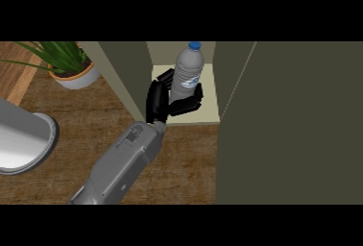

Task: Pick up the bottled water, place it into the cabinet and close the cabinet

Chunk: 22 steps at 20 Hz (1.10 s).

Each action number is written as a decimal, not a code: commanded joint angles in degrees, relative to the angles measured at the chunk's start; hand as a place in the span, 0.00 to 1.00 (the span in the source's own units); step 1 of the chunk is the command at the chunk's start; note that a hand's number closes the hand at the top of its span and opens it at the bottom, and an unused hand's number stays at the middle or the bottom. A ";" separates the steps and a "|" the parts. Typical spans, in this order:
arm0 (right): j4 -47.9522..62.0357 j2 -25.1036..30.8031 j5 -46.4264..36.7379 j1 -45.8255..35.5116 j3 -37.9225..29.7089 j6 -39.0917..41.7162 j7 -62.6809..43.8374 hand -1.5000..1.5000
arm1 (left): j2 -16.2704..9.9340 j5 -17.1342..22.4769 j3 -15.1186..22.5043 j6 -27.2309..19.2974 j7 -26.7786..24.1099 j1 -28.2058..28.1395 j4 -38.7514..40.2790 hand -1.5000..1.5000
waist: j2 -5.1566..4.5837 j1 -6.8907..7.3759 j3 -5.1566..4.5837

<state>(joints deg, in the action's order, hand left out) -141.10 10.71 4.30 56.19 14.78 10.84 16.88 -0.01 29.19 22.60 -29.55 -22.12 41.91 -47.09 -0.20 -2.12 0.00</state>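
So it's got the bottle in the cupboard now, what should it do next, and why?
Probably open the fingers and draw the hand back out. The bottle stands upright over the cabinet shelf, inside the opening, with the hand curled round its lower part. Whether its base already touches the shelf cannot be told, so easing it down first may be wise. The door is open.

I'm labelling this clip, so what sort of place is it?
Probably a kitchen or home counter: a wood-grain countertop, an open cabinet taking a water bottle, and a potted plant.

Clear glossy plastic bottled water, matt olive cabinet, rough brown wood-grain counter.
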 commanded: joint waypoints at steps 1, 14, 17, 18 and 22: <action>-3.22 -0.74 2.17 -0.94 1.26 -0.38 -2.31 0.00 | 0.01 3.70 -1.66 -3.95 3.58 9.99 7.07 1.00 | -0.35 -0.93 -0.04; -2.04 0.23 5.78 -2.90 -3.51 2.47 -2.10 0.00 | -0.83 -1.52 -4.57 -5.64 -1.48 18.38 32.59 1.00 | -1.36 -1.91 -0.04; 0.72 0.67 6.85 -3.62 -5.47 4.12 0.29 0.00 | -2.25 0.84 -8.55 -6.44 -3.42 19.78 33.92 1.00 | -1.58 -2.32 -0.02; -5.76 0.39 6.50 -0.18 -2.73 3.35 -3.01 0.00 | -0.68 1.13 -9.11 -7.28 -5.44 18.72 34.02 1.00 | -1.45 -2.50 -0.14; -3.62 0.25 6.74 -1.27 -3.92 4.03 -1.55 0.00 | -3.31 0.68 -9.81 -5.20 -4.64 22.35 37.17 1.00 | -1.76 -3.01 -0.11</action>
<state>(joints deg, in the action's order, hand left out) -140.35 10.98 7.02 54.43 10.69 14.94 17.87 -1.59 29.83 14.04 -35.61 -26.86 61.53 -12.83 -1.59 -4.76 -0.07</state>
